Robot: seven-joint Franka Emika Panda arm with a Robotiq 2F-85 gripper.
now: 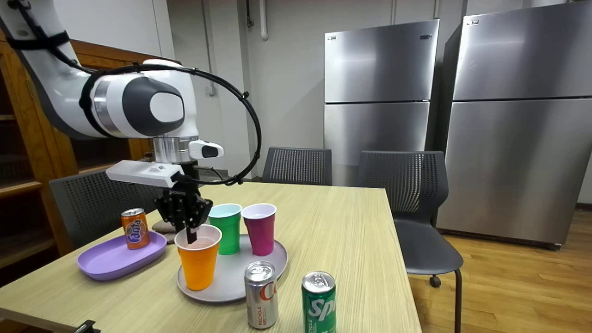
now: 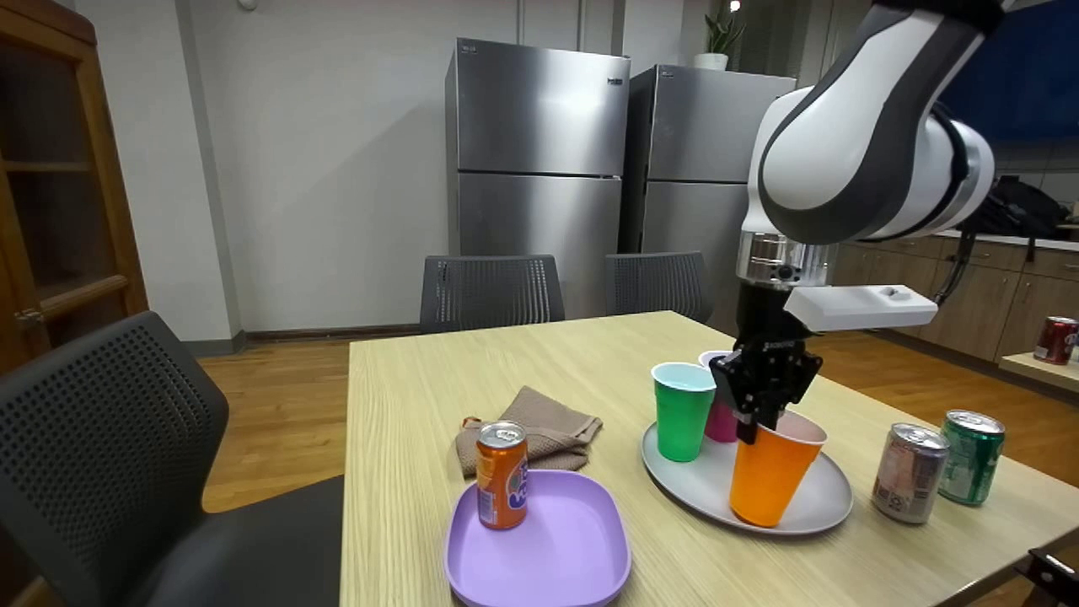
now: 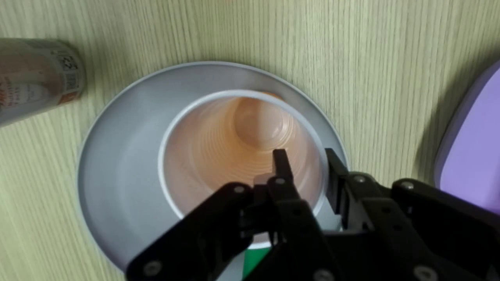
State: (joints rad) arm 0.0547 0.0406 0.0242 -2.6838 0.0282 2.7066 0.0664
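1. Two steel refrigerators and dark grey chairs are seen beyond a pale wooden table.
2. On it, an orange cup is supported by a grey plate; its ribbed inner wall and bottom are shown in the wrist view.
3. The cup's rim is straddled by the gripper, whose fingers are spread apart, one inside and one outside; whether the rim is touched cannot be told.
4. The plate is shared with a green cup and a magenta cup, the latter partly hidden behind the green cup and the gripper in an exterior view; their contents cannot be made out.
5. Near the plate, a purple tray is occupied by an orange Fanta can, by which a brown cloth is partly covered from sight.
6. On the plate's other side, a silver can and a green Sprite can are placed near each other, the latter's base cut off in an exterior view.
7. In the wrist view, the silver can and the tray are cut off at opposite edges.
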